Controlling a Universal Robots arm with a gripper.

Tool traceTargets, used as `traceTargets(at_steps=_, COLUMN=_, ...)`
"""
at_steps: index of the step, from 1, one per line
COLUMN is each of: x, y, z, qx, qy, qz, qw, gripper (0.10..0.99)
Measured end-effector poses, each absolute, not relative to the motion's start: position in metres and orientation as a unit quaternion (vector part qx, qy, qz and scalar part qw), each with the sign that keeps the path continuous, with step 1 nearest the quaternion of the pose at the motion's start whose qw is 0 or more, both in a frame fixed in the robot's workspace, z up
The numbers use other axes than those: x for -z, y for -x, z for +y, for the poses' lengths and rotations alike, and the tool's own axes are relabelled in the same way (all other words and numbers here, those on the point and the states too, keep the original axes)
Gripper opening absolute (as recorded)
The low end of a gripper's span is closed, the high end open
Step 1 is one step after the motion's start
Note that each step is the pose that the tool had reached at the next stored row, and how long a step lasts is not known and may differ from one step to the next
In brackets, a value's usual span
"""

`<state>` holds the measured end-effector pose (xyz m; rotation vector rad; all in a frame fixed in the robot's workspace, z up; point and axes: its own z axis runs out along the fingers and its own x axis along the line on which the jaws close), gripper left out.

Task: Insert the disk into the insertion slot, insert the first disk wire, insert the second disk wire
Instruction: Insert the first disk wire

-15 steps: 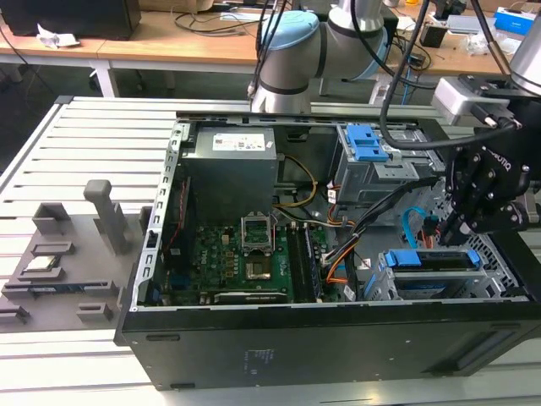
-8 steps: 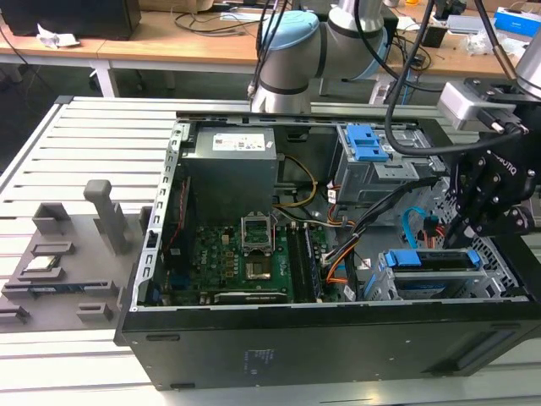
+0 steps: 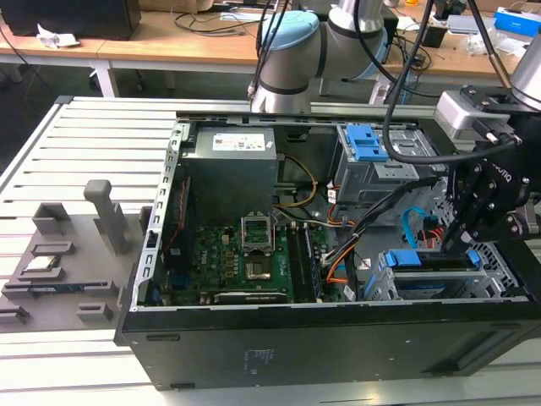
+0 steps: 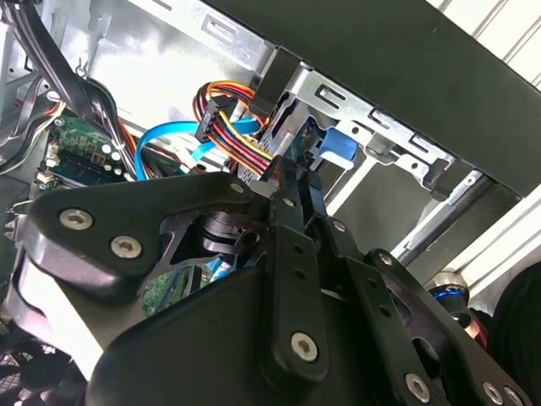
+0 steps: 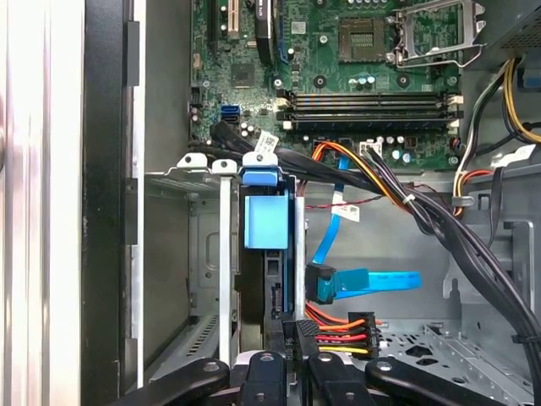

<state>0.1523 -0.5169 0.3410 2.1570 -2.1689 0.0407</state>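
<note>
Gripper (image 3: 455, 244) jaws clamp disk wire plug (image 5: 292, 328) | disk (image 5: 266, 224) seated | plug looks stiff, leads (image 5: 334, 325) limp: you hold plug.

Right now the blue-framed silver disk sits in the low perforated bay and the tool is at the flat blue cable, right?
No: the tool is at the red, orange and yellow wire bundle, not the flat blue cable; the first wrist view shows it. Rest holds.
</note>
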Motion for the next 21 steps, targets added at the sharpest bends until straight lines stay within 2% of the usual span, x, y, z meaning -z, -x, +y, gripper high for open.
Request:
traceTargets(at_steps=16, x=-0.341, y=-0.1541, z=-0.5225, qx=-0.009, qy=-0.705, qz=-0.708, qw=0.037, gripper=0.169)
traceTargets(at_steps=21, x=-0.3413, y=-0.1541, z=-0.5228, qx=-0.003, qy=-0.705, qz=-0.709, qw=0.031, gripper=0.169)
